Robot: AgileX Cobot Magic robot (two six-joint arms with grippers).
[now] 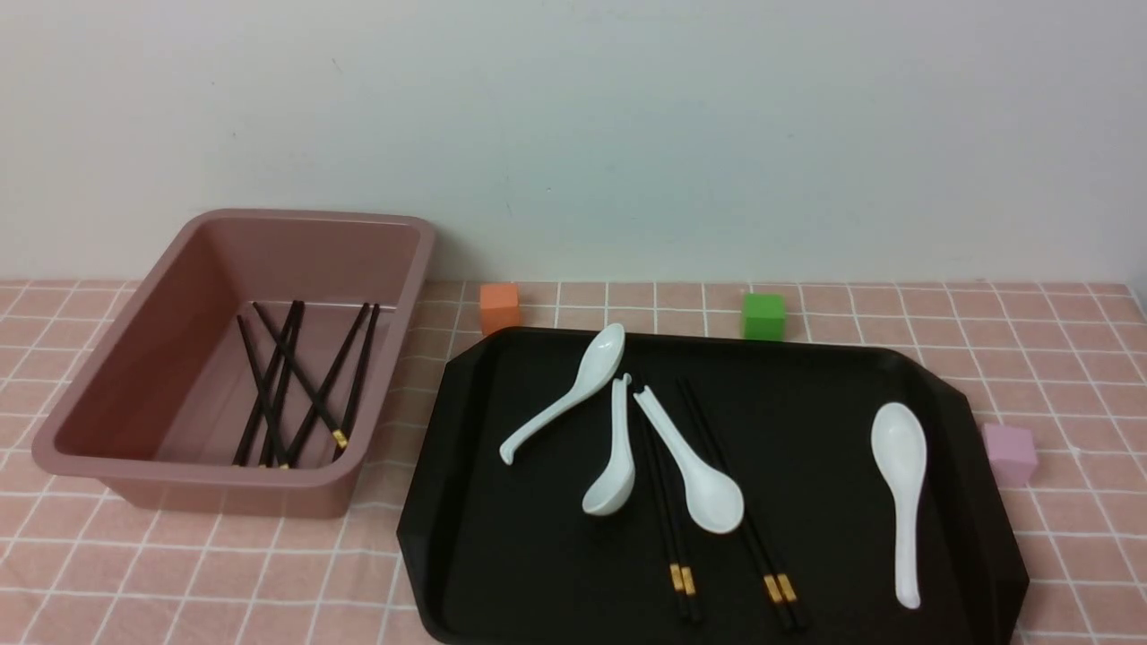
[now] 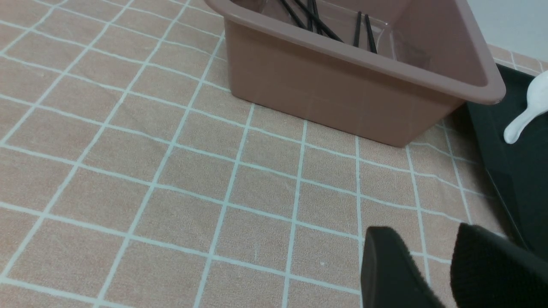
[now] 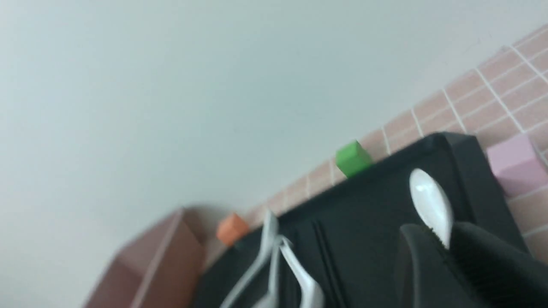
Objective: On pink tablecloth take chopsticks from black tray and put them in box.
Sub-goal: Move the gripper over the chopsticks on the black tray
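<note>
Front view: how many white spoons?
4, all on the black tray: far-left one, centre pair, and one alone near the right rim. None look hidden.

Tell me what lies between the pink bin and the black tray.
Only a strip of bare pink cloth lies between the bin and the tray, as the front view shows.

backdrop: pale plain wall (image 1: 573,134) | finish: faint small marks
</note>
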